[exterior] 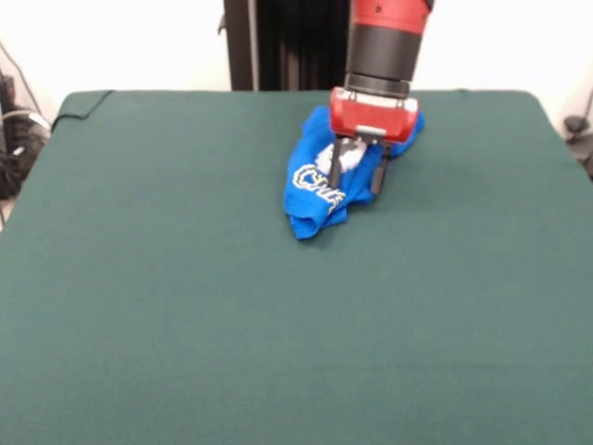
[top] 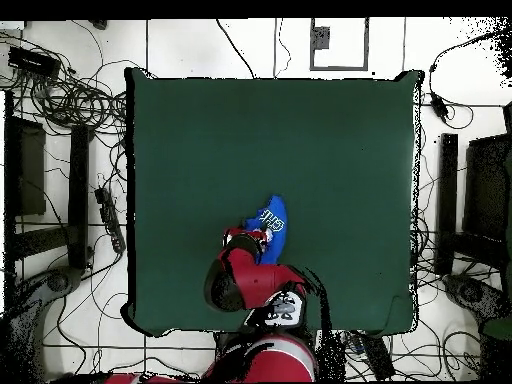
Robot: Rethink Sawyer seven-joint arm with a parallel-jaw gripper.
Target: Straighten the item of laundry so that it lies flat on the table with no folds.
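The item of laundry (exterior: 316, 183) is a small bright blue T-shirt with white block letters. It lies crumpled in a narrow heap on the far middle of the dark green table (exterior: 185, 297). My gripper (exterior: 357, 184) hangs at a tilt over the heap's right part. Its two dark fingers (exterior: 335, 167) are spread apart, with blue cloth and a white patch showing between them, and their tips are down at the cloth. In the overhead view only the lettered end of the shirt (top: 271, 217) shows on the table (top: 300, 130); my arm (top: 245, 275) covers the remainder.
The black pedestal column (exterior: 287, 42) stands behind the table's far edge. Cables (exterior: 14, 130) lie beside the far left corner. In the overhead view cables (top: 70, 100) and dark racks (top: 470, 200) surround the table.
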